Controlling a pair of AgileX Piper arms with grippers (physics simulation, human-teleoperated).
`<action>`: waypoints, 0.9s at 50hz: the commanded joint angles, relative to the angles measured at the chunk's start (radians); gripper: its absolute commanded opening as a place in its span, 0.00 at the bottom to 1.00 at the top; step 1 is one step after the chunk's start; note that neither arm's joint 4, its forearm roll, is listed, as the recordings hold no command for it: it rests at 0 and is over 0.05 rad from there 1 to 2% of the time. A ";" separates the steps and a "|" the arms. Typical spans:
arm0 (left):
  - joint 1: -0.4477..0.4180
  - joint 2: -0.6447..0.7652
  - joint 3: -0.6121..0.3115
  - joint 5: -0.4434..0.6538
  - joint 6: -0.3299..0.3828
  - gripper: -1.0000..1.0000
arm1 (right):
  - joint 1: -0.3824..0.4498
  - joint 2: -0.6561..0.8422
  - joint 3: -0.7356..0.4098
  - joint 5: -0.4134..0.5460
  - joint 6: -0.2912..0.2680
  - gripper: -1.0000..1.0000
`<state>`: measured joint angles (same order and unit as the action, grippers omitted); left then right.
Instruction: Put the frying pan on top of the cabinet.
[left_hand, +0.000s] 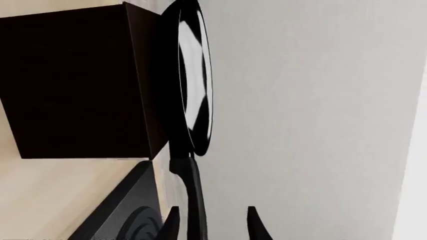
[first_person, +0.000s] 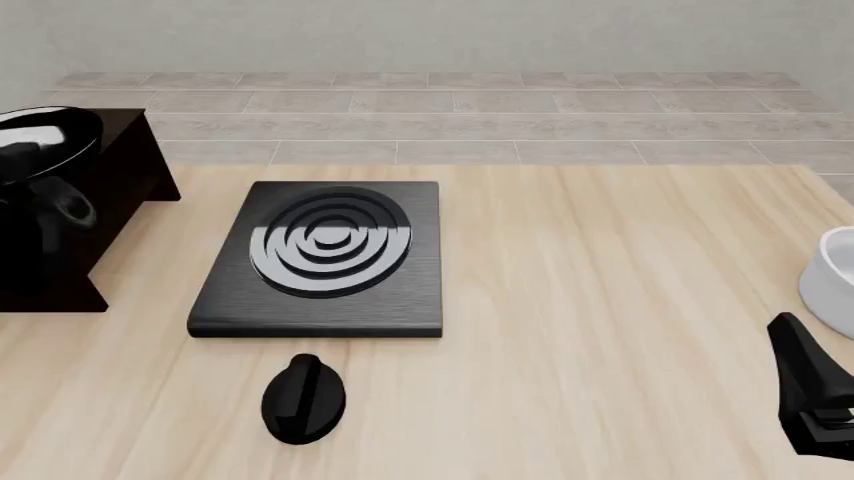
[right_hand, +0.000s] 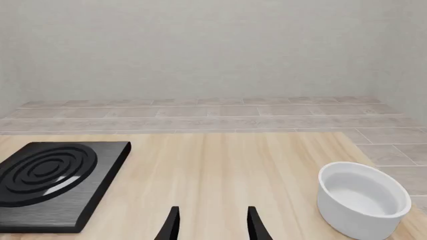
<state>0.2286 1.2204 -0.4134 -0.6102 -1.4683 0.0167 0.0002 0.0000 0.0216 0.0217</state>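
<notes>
**Pan up on the cabinet, fingers wide**

Look left of the stove plate (first_person: 327, 255) for the cabinet (first_person: 127, 165), and on its flat top for the frying pan (first_person: 38, 140). Seems to rest there with its bottom on the wood, over on the side far from the stove plate. So most likely the job is nearly done.

Spread apart at the left gripper (left_hand: 213, 210), with the pan's handle (left_hand: 192, 185) running between the two fingers. Close to one finger and clear of the other, so no pinch on it. Probably spread like this to let the pan sit by itself. Would need a straight, gentle pull back, or else a bump on the handle could push the pan off the top.

Spread apart too at the right gripper (right_hand: 213, 210), and holding nothing. Parked far to the right of the stove plate, beside a white bowl (right_hand: 363, 200) — likely just to keep out of the way.

From the left wrist view: the pan from the side, a thin shiny circle flat against the cabinet top, and the handle between the fingers. Not so in the front view, where the gripper is black on black by the cabinet and hard to pick out.

Only in the front view: the whole layout, plus a black knob (first_person: 304, 398) on the near side of the stove plate.

Only in the right wrist view: the whole bowl, cut off at the edge in the front view. No pan and no cabinet there at all.
</notes>
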 joint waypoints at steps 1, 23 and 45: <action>0.010 -0.057 0.018 0.019 -0.003 1.00 | 0.001 0.000 0.000 0.001 -0.001 1.00; 0.080 -0.132 0.026 0.060 0.019 1.00 | 0.003 0.000 0.000 0.000 -0.005 1.00; 0.068 -0.527 0.020 0.342 0.039 1.00 | 0.001 0.000 0.000 -0.004 -0.001 1.00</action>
<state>0.3029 0.8495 -0.3946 -0.3726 -1.4310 0.0179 0.0002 0.0000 0.0195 0.0204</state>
